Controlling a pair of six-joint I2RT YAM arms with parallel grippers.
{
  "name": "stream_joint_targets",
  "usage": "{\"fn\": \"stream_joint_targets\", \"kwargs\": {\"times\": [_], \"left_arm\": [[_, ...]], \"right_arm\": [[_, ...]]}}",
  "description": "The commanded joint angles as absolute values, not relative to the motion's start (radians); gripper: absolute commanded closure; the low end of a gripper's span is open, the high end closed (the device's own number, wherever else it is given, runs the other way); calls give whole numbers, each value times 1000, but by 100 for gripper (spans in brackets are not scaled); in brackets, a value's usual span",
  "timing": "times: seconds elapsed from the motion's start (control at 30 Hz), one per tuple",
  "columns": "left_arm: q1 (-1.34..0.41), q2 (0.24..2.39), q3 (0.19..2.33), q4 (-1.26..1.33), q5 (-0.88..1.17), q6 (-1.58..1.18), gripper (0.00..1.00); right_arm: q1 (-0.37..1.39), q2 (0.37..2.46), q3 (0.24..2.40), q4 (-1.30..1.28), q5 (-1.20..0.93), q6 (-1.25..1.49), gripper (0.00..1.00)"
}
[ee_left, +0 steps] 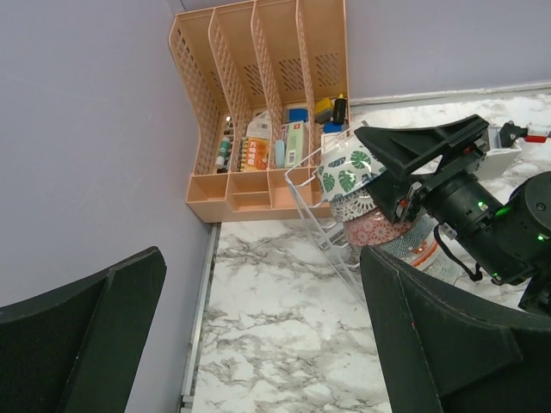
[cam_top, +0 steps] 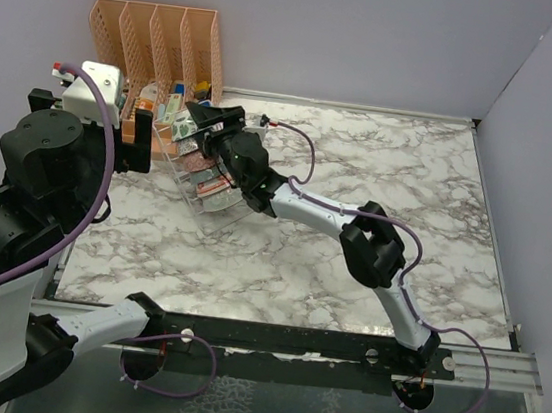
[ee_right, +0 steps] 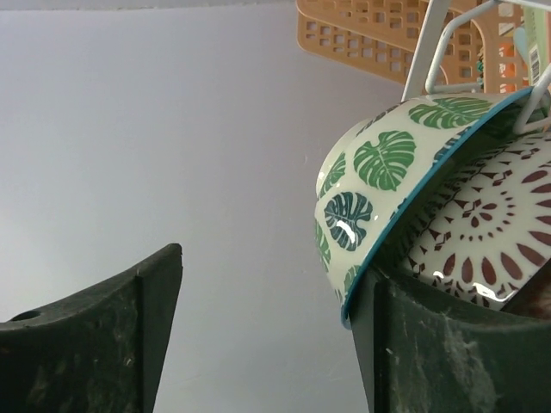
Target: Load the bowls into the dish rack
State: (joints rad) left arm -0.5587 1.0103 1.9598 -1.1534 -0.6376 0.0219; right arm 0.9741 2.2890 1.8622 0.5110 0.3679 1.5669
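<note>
Four bowls (ee_left: 349,170) sit in one dish rack (ee_left: 314,215); left gripper (ee_left: 263,284) and right gripper (ee_right: 267,284) jaws both spread apart.

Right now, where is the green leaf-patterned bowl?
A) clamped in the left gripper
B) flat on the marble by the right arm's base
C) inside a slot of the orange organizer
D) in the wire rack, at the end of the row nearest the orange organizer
D: the leaf-patterned bowl stands on edge inside the dish rack, against the lattice bowl, at the end by the orange organizer.
</note>
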Motion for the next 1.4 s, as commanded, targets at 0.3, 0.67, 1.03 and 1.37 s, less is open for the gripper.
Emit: {"fn": "stream_joint_targets", "kwargs": {"times": [0.3,0.67,1.03,1.37], "left_arm": [[-566,1001,1954,-1152,-655,27,1],[-571,1004,1940,-1153,-647,24,1],[-572,1021,1941,-1155,-641,15,1],[-572,1111,2056,-1226,-601,-41,1]], "right_arm": [[980,2194,1817,427,333,1615,0],[979,2122,1707,394,312,1644,0],[979,2001,1595,339,221,1620,0],[977,1743,1450,95,189,1279,0]]}}
